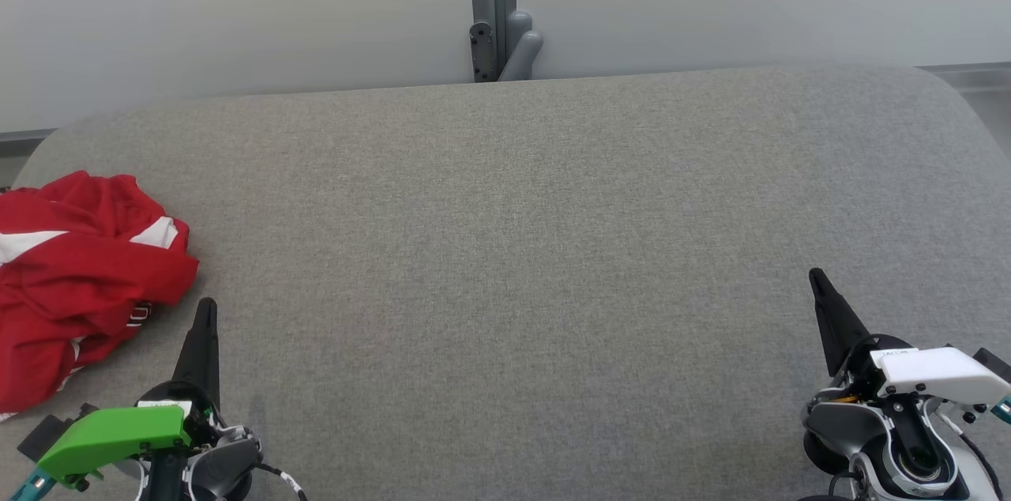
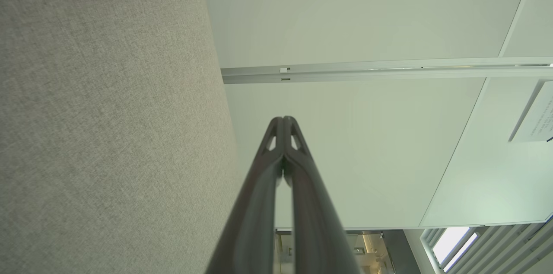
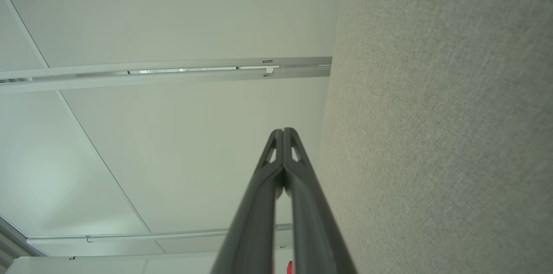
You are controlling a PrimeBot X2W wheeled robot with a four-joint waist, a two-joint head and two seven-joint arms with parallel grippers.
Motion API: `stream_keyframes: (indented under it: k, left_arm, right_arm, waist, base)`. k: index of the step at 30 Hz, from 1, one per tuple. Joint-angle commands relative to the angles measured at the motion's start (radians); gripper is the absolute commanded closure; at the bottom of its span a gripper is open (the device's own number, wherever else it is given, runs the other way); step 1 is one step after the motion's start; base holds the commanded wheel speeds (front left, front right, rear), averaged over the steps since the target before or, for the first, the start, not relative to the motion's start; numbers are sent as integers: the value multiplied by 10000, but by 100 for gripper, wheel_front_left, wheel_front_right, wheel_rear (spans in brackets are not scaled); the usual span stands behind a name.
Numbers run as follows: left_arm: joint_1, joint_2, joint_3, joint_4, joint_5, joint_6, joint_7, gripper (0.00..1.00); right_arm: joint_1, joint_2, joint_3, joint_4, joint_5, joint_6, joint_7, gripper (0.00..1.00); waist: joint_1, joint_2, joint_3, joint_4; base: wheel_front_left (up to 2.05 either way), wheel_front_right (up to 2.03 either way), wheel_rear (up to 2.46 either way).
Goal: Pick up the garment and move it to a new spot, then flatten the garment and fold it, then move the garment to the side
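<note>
Left hand (image 1: 207, 310) and right hand (image 1: 815, 280), nearest the head camera, rest at the lower corners, each with its fingers pressed together on nothing. The garment (image 1: 71, 280), red with white panels, lies crumpled at the left edge of the grey worktop (image 1: 513, 248), just beside the left hand and untouched. A sound pickup likely calls for spreading the left fingers, pinching a raised fold near the heap's middle, and lifting clear before carrying it centreward.

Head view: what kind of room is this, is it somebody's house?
Probably not a house; more likely an office or lab room. Plain pale partition walls joined by a grey metal post stand behind a big grey fabric-topped table, and one crumpled red garment lies near its left edge.
</note>
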Motion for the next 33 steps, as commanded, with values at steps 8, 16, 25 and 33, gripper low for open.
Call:
stream_keyframes:
  k: [8, 16, 25, 33]
  left_arm:
    - [-127, 67, 8, -12, -21, -43, 12, 100]
    - [-126, 67, 8, -13, -22, -43, 12, 100]
    - [-126, 67, 8, -13, -22, -43, 12, 100]
    - [-126, 67, 8, -13, -22, -43, 12, 100]
  right_arm:
    - [-32, -45, -8, -37, 59, 4, 14, 100]
    - [-32, -45, -9, -37, 59, 4, 14, 100]
    - [-32, -45, -9, -37, 59, 4, 14, 100]
    - [-32, -45, -9, -37, 59, 4, 14, 100]
  waist:
    - [0, 0, 0, 0]
    - [0, 0, 0, 0]
    - [0, 0, 0, 0]
    - [0, 0, 0, 0]
  base:
    - [0, 0, 0]
    - [0, 0, 0]
    - [0, 0, 0]
    - [0, 0, 0]
